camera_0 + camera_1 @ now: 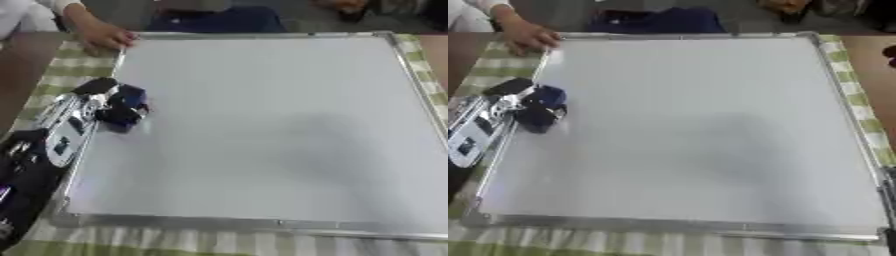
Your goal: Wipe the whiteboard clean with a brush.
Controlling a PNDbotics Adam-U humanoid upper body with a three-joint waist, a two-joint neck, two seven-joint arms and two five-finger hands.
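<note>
A large whiteboard (262, 125) with a silver frame lies flat and fills most of both views; its surface looks blank. My left hand (103, 102) reaches in from the left edge over the board's left side, its fingers curled round a dark blue brush (125, 108) that rests on the board. A bit of my right hand shows at the right edge of the right eye view.
A person's bare hand (105, 36) presses on the board's far left corner. A green and white checked cloth (175, 242) lies under the board. A dark blue thing (658, 21) sits beyond the far edge. Brown table (17, 75) shows at the left.
</note>
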